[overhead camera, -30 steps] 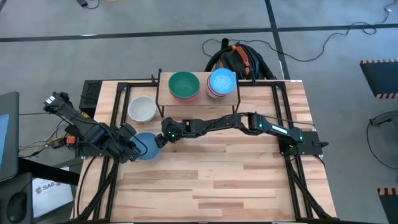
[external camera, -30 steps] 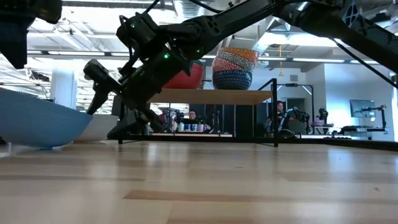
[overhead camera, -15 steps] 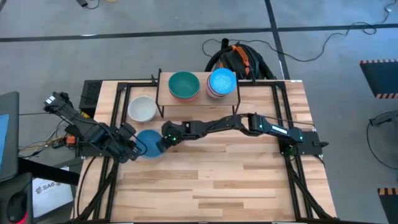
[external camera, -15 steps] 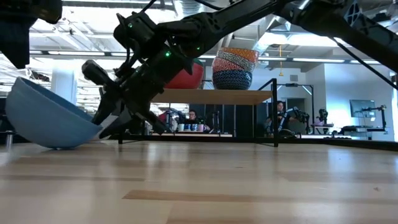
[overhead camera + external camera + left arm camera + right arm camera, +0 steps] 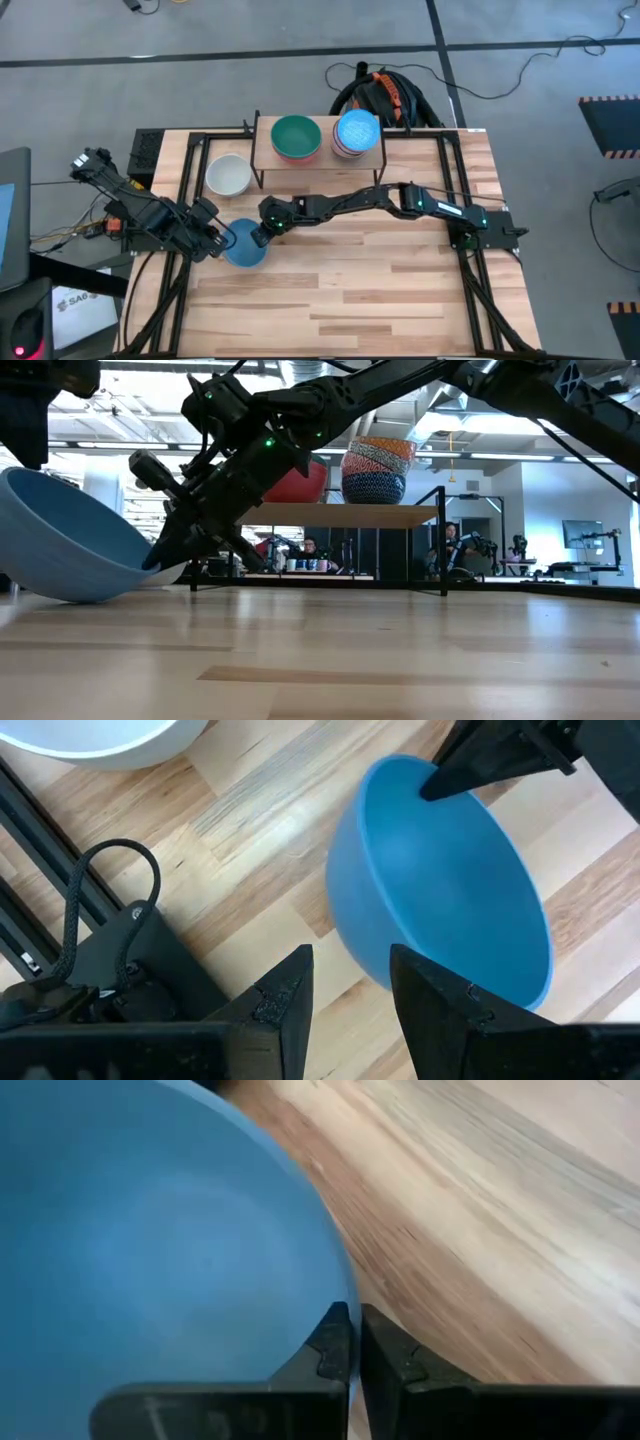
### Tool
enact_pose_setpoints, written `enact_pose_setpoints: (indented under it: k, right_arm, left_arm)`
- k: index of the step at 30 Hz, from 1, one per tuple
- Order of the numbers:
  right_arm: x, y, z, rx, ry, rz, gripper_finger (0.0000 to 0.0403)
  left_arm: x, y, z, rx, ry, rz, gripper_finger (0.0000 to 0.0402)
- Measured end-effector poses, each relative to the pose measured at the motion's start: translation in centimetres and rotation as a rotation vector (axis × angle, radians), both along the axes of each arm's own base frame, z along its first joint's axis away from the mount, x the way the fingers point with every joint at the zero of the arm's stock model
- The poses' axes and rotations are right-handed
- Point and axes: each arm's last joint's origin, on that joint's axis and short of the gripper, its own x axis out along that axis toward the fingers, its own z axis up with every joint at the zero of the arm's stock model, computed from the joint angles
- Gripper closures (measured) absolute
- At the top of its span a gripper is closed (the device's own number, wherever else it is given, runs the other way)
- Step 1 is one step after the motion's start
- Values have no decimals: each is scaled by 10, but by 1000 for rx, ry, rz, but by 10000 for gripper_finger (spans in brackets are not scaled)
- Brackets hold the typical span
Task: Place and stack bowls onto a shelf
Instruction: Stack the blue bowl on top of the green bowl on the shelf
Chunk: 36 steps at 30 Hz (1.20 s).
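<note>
1. The right claw (image 5: 258,232) reaches across the light-wood plank table (image 5: 400,290) toward its left side. Its jaws are pinched narrow on the rim of a small round light blue bowl (image 5: 244,243).
2. In the right wrist view the two dark fingertips (image 5: 335,1342) grip the bowl's thin rim (image 5: 338,1280), one on each side of it.
3. In the low view the bowl (image 5: 65,545) is tipped, resting on its lower edge on the table, its raised side away from the right claw (image 5: 170,550).
4. The left claw (image 5: 212,236) sits just beside the same bowl, on the side opposite the right claw. Its fingers (image 5: 285,1010) stand partly apart and hold nothing; the bowl (image 5: 440,890) lies just ahead of them.
5. A small round white bowl (image 5: 228,175) rests on the table beyond the left claw, beside the shelf.
6. The low light-wood shelf on black metal legs (image 5: 265,150) stands beyond the right claw. It carries a green bowl (image 5: 295,136) and a stack topped by a light blue bowl (image 5: 357,132).
</note>
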Motion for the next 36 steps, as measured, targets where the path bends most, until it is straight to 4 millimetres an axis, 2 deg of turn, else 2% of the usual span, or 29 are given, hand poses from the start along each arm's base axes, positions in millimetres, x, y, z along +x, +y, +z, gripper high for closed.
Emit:
enact_pose_setpoints:
  k: [6,16,25,31,36]
  right_arm:
    - [-5,0,6,-3,45,3,374]
    - [-27,-3,36,-126,187,71,374]
    - [-49,-1,76,-267,261,119,374]
    - [-69,7,124,-417,245,97,374]
    - [-82,7,148,-531,245,53,374]
  left_arm:
    - [0,0,0,16,-4,-11,283]
    - [2,2,1,84,-52,-2,283]
    - [18,-4,9,174,-263,-88,283]
    - [24,-6,13,194,-359,-54,283]
    - [32,-10,20,220,-462,-74,283]
